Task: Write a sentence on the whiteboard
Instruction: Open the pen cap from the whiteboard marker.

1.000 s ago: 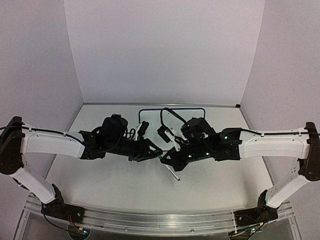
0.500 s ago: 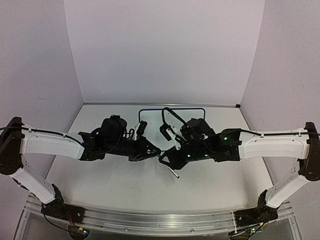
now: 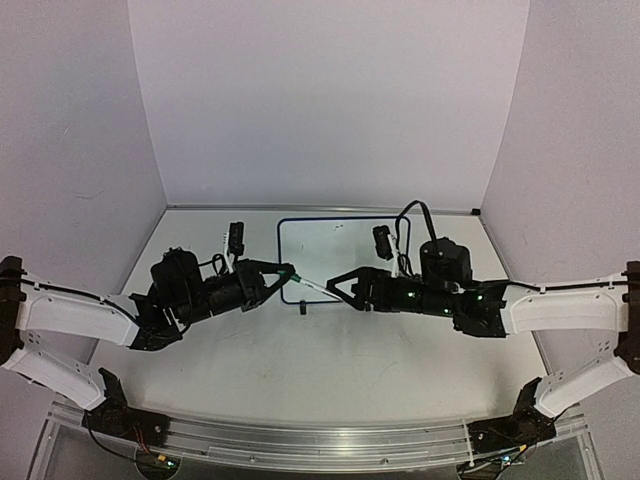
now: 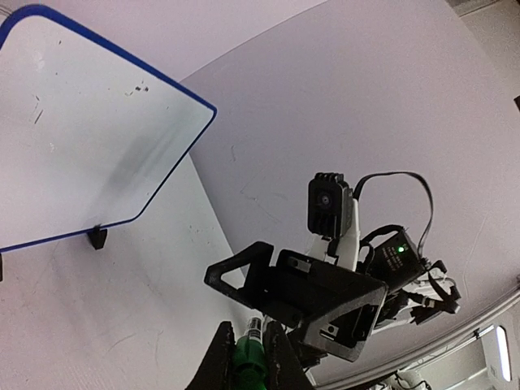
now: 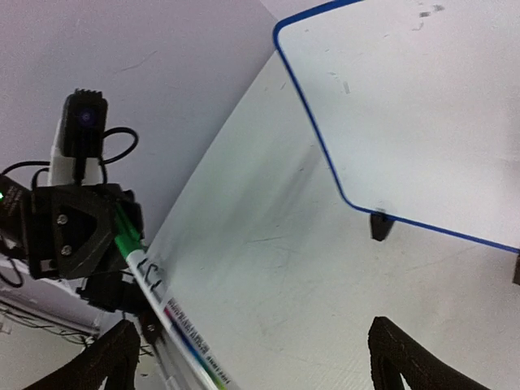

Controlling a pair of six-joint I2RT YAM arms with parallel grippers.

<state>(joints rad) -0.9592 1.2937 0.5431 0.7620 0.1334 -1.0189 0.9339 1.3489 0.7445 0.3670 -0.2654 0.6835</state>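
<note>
The whiteboard (image 3: 345, 245), blue-framed, lies at the back middle of the table, also in the left wrist view (image 4: 81, 130) and the right wrist view (image 5: 422, 114). No sentence shows on it, only faint smudges. A white marker (image 3: 312, 286) with a green cap hangs level between both arms, in front of the board. My left gripper (image 3: 288, 272) is shut on its green cap end (image 4: 248, 353). My right gripper (image 3: 335, 287) stands wide open (image 5: 260, 361). The marker's printed barrel (image 5: 175, 321) runs just inside its left finger (image 5: 114, 357), which does not grip it.
A black clip foot (image 3: 303, 307) sits at the board's near edge (image 5: 379, 225). Grey walls close the table on three sides. A metal rail (image 3: 320, 440) with both arm bases runs along the near edge.
Both arms have drawn apart from the middle. The right gripper has opened and let go of the marker. The left gripper has shut on its cap end, and the marker now hangs level.
</note>
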